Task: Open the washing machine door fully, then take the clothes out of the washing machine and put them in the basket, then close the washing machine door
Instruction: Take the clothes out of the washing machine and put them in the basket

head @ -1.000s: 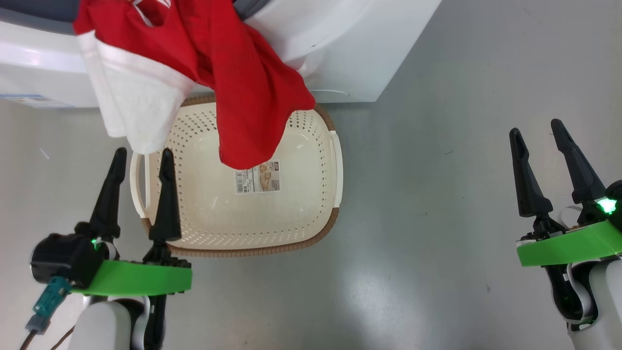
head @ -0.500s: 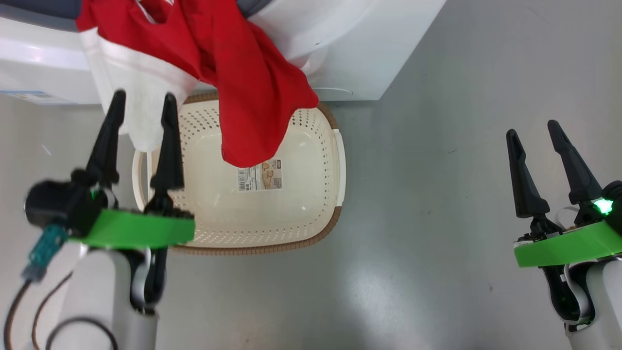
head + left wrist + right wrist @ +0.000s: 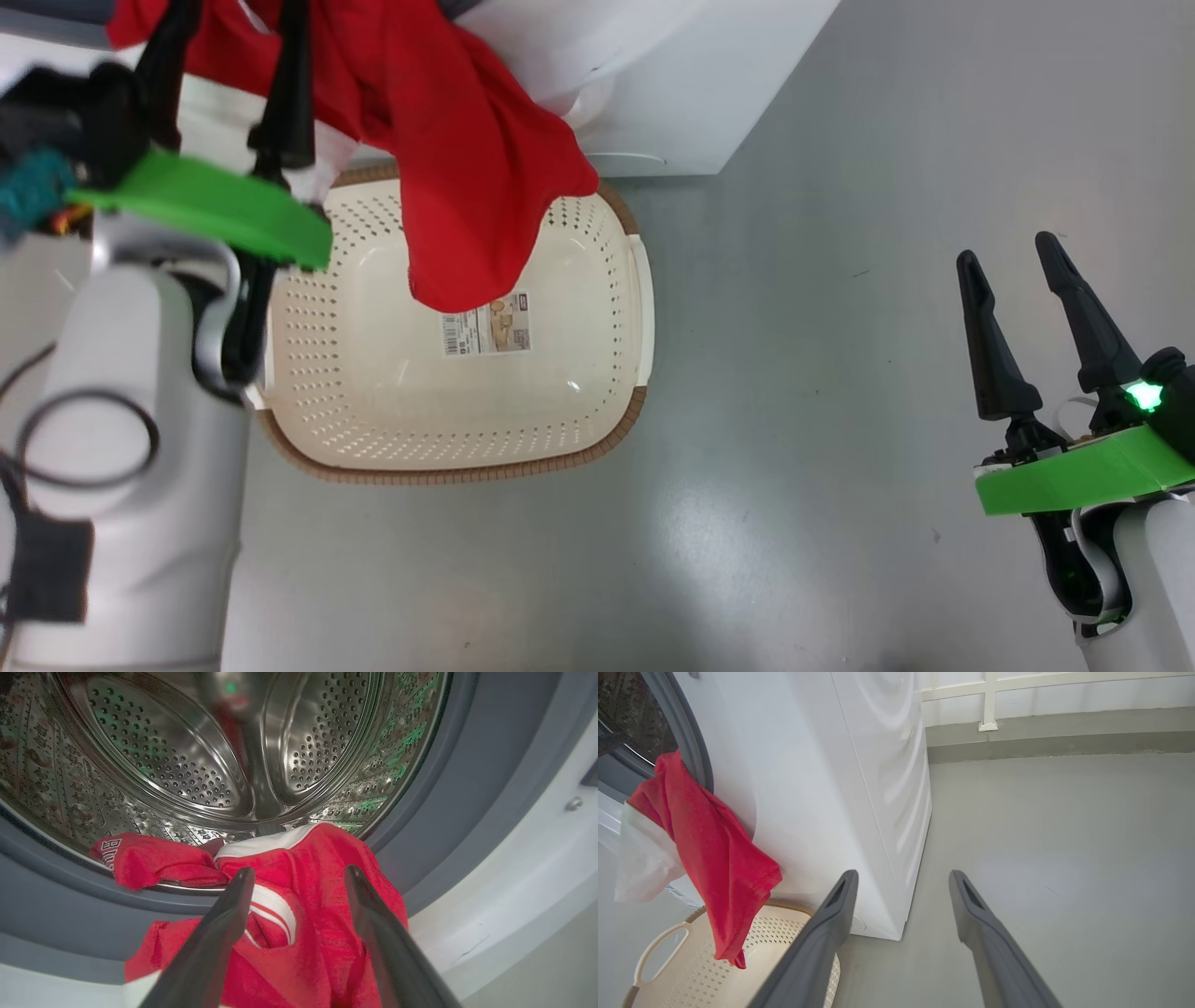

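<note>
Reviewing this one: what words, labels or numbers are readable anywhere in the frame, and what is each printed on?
"BU": white letters on the red clothes, on the fold at the drum's lip; the rest is hidden.
Sticker inside the basket: a barcode and small print, too small to read.
No other readable text.

Left claw (image 3: 231,14) blurred, tips cut off

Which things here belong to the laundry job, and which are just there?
Job: clothes hanging from the washing machine; basket below them; left gripper, fingers open at the clothes.
Just there: grey floor; back wall; right gripper, open, over floor.
</note>
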You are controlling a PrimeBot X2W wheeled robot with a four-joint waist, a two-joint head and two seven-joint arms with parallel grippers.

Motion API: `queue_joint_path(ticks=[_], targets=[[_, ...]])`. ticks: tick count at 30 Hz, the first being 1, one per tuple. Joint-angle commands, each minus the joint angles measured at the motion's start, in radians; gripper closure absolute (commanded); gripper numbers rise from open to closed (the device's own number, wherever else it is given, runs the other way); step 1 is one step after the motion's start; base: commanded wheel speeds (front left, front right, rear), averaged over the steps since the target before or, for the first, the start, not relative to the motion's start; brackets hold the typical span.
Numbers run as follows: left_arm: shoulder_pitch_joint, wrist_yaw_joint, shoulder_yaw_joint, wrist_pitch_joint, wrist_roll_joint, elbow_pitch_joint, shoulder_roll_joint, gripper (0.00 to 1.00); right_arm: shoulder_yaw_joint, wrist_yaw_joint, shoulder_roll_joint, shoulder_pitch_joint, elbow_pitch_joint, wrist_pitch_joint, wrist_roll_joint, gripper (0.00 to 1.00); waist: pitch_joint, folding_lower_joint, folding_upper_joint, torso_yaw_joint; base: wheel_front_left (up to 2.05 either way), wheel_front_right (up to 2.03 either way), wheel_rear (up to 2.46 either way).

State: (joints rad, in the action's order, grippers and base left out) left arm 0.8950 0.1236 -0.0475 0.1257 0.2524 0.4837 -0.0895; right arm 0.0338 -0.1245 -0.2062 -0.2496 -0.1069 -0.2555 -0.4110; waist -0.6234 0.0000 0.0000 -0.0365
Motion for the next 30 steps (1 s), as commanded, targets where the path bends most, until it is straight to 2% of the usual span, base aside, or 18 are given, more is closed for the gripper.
queue_joint_path(ticks=[1, 19, 30], targets=[[0.020, 0.004, 0.019, -0.011, 0.012, -0.006, -0.043, 0.00, 0.018, -0.006, -0.004, 0.004, 0.021, -0.006, 0.002, 0.00, -0.004, 0.0000, 0.0000, 0.001, 0.00, 0.00, 0.00], [0.352, 0.006, -0.060, -0.175, 0.048, 0.436, -0.072, 0.00, 0.024, -0.006, 0.001, -0.024, 0.024, -0.006, 0.002, 0.00, -0.042, 0.0000, 0.0000, 0.028, 0.00, 0.00, 0.00], [0.426, 0.007, -0.127, -0.148, 0.075, 0.596, -0.070, 0.00, 0.020, -0.006, 0.003, -0.028, 0.025, -0.006, -0.003, 0.00, -0.047, 0.0000, 0.0000, 0.046, 0.00, 0.00, 0.00]])
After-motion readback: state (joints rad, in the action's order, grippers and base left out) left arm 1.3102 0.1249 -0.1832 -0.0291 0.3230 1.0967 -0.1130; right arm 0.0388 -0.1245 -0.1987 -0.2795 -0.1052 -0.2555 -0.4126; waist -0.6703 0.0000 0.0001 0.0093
